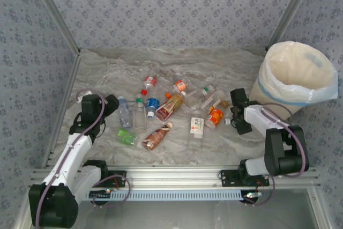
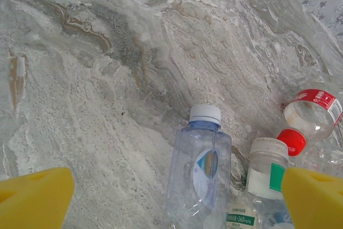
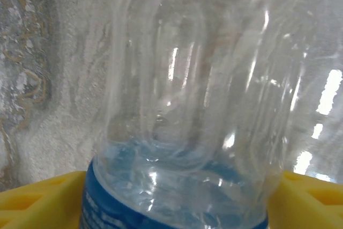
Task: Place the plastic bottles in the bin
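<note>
Quick rundown. The bottles (image 1: 166, 108) are scattered flat across the middle of the marble table (image 1: 107, 68), mostly bunched between the two arms. Caps in red, orange, green and white can be picked out. The bin (image 1: 284, 92) is parked upright at the far right, with a cream bag folded over the rim and a light blue band round it. It's close to the right arm and well apart from the left end of the heap.

Right gripper (image 3: 177, 199): a clear blue-label bottle (image 3: 187, 105) is between the yellow fingers (image 3: 37, 202). Both pads are closing in on its sides, so it's not clamped on that one yet. The bottle is so close to the wrist camera that its cap can't be made out. A bit of marble is seen behind it on the left.

Left gripper (image 2: 176, 191): the fingers are spread wide and nothing is gripped. It's hung over the left end of the heap. Just ahead, a clear white-cap bottle (image 2: 198, 159) is laid on its side with the cap pointing away, roughly lined up between the fingers, and no contact is seen. Right beside it a green-label bottle (image 2: 265, 172) is laid, and past that a red-cap bottle (image 2: 311, 119) with a red-and-white label.
</note>
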`<state>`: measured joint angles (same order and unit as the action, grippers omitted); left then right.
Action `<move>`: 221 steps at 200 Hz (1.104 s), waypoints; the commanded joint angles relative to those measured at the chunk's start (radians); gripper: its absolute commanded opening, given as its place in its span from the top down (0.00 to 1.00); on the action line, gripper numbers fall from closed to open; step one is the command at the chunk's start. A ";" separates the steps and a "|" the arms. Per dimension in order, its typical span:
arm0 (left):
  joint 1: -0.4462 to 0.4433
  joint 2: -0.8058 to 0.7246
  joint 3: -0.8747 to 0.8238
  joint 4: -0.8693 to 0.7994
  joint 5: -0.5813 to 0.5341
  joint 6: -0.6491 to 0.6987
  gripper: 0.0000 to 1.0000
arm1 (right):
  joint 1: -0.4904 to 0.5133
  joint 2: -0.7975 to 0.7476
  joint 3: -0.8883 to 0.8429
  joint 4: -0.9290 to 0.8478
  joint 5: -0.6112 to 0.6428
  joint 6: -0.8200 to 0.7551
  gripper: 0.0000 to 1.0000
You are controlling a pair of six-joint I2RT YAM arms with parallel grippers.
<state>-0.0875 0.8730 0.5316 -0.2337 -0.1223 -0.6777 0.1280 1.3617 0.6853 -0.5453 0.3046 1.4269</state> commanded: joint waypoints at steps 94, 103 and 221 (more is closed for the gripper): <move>-0.003 0.055 0.033 0.034 0.041 0.020 0.00 | 0.252 -0.259 -0.094 -0.078 0.211 -0.291 0.61; -0.002 0.062 0.037 0.037 0.049 0.020 0.01 | 0.300 -0.290 -0.092 -0.094 0.250 -0.301 0.62; -0.003 0.063 0.087 -0.055 0.036 -0.034 0.00 | 0.439 -0.335 0.426 0.171 0.204 -1.081 0.62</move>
<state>-0.0875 0.9443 0.5804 -0.2340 -0.0677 -0.6914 0.5957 0.9852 0.9428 -0.4294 0.5346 0.5846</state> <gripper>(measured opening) 0.994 0.582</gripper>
